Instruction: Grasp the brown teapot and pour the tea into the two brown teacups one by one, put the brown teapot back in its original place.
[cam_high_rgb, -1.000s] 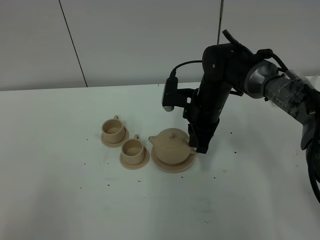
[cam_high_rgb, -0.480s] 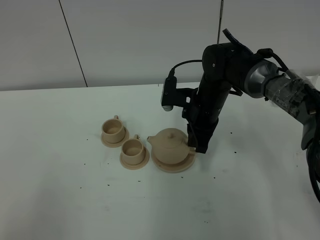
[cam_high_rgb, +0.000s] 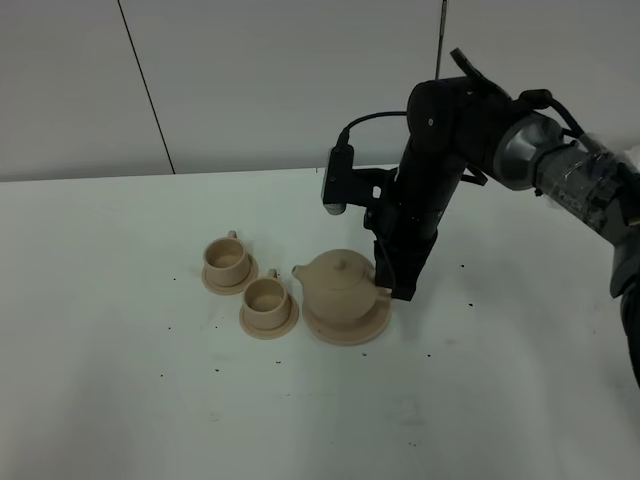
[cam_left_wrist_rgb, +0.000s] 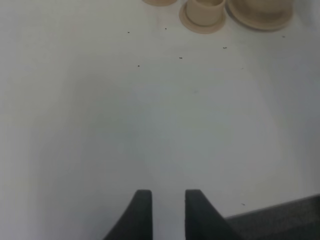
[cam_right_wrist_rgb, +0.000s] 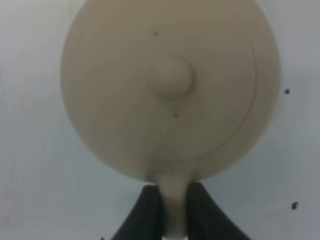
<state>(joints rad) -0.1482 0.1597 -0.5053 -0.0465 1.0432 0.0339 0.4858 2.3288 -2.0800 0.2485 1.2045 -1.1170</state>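
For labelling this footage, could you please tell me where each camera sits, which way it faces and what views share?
Exterior high: mounted high, looking down on the table, brown teapot and teacups; right arm shows.
Left wrist: on the left arm, looking across bare table toward one teacup; left pincer shows.
Right wrist: on the right arm, looking down on the teapot; right pincer grips its handle.
Shared: teapot, in exterior and right wrist.

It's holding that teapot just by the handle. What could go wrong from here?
The right claw pinches only the thin handle of the brown teapot, so it might swivel or slip. Its lid may slide off when tipped. The spout sits close to the nearer teacup and could knock it.
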